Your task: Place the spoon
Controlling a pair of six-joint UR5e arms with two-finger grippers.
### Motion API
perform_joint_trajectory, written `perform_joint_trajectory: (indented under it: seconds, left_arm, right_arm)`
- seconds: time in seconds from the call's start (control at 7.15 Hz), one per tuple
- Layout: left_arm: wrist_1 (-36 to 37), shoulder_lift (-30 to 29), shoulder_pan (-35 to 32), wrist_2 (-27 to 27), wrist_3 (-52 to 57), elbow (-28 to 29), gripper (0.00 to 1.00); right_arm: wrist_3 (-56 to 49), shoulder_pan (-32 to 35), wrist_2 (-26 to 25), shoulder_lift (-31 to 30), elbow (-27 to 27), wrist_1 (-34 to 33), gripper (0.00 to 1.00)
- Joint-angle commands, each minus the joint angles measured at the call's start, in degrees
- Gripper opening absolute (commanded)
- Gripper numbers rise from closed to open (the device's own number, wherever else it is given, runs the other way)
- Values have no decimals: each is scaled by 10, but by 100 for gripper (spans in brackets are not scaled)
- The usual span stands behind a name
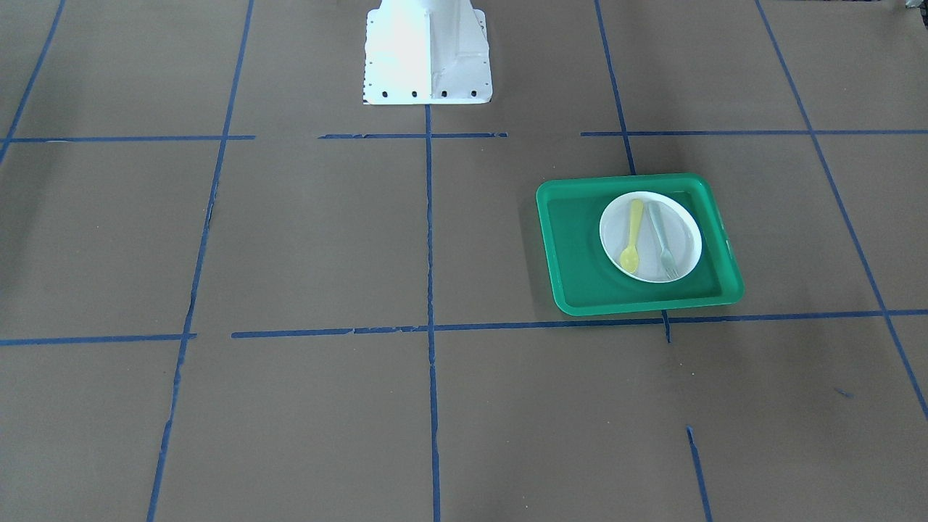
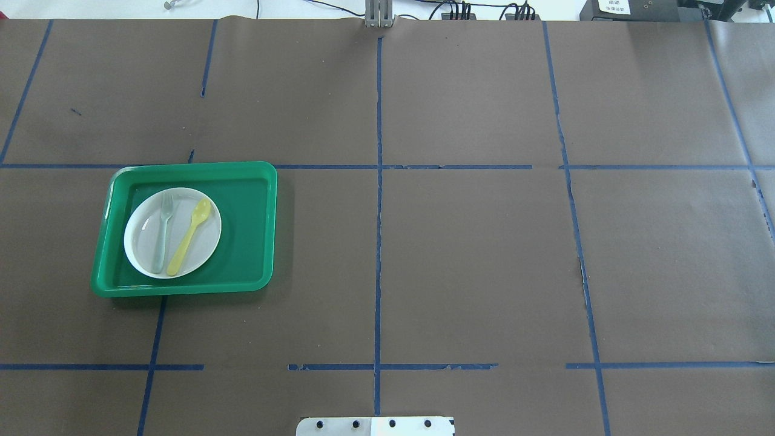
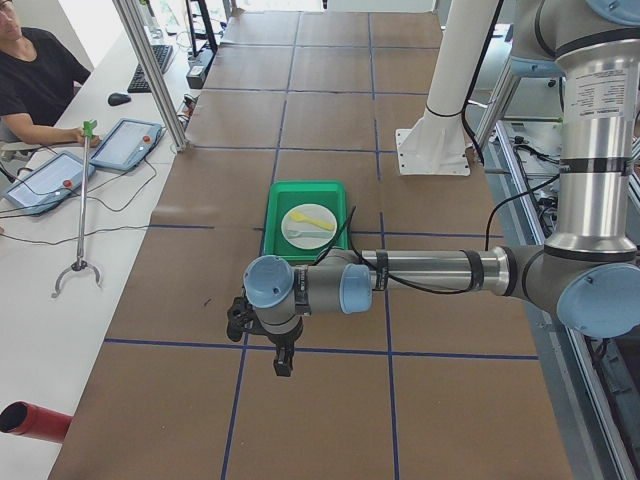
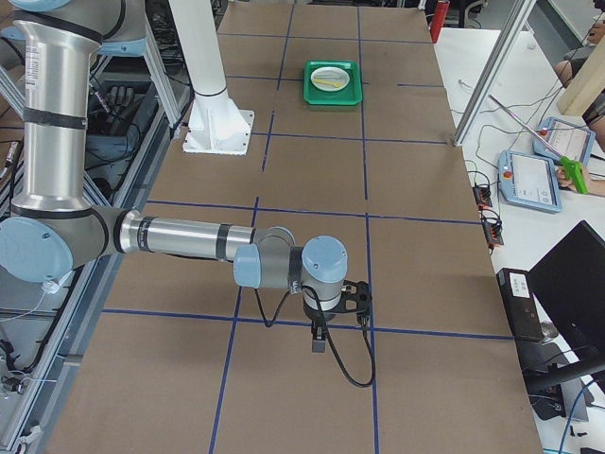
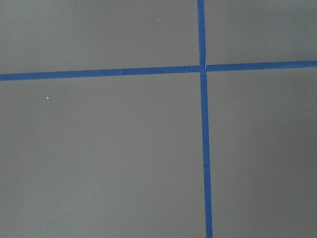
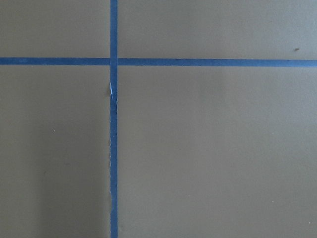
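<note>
The yellow spoon point(image 1: 632, 239) lies on a white plate point(image 1: 685, 221) beside a pale grey-green fork point(image 1: 661, 239), inside a green tray point(image 1: 580, 268). In the overhead view the spoon point(image 2: 189, 236) lies on the plate's point(image 2: 142, 245) right side, with the fork point(image 2: 162, 233) to its left. My left gripper point(image 3: 283, 362) shows only in the exterior left view, pointing down over bare table well in front of the tray point(image 3: 305, 225). My right gripper point(image 4: 319, 339) shows only in the exterior right view, far from the tray point(image 4: 333, 83). I cannot tell whether either is open or shut.
Brown paper with a blue tape grid covers the table point(image 2: 472, 254). The robot's white base point(image 1: 428, 54) stands at the table's edge. Both wrist views show only paper and tape crossings. An operator point(image 3: 30, 75), tablets and a grabber tool are at a side desk.
</note>
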Motion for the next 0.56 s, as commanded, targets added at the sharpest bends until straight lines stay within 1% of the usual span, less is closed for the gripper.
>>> perform_joint_trajectory:
  seconds: [0.0, 0.28, 0.42]
  left_arm:
    - [-4, 0, 1, -1, 3, -1, 100]
    - [-6, -9, 2, -2, 1, -6, 100]
    - [-7, -19, 4, -2, -2, -25, 100]
  right_arm:
    - [0, 0, 0, 0, 0, 1, 100]
    - [0, 0, 0, 0, 0, 0, 100]
    - [-1, 0, 0, 0, 0, 0, 100]
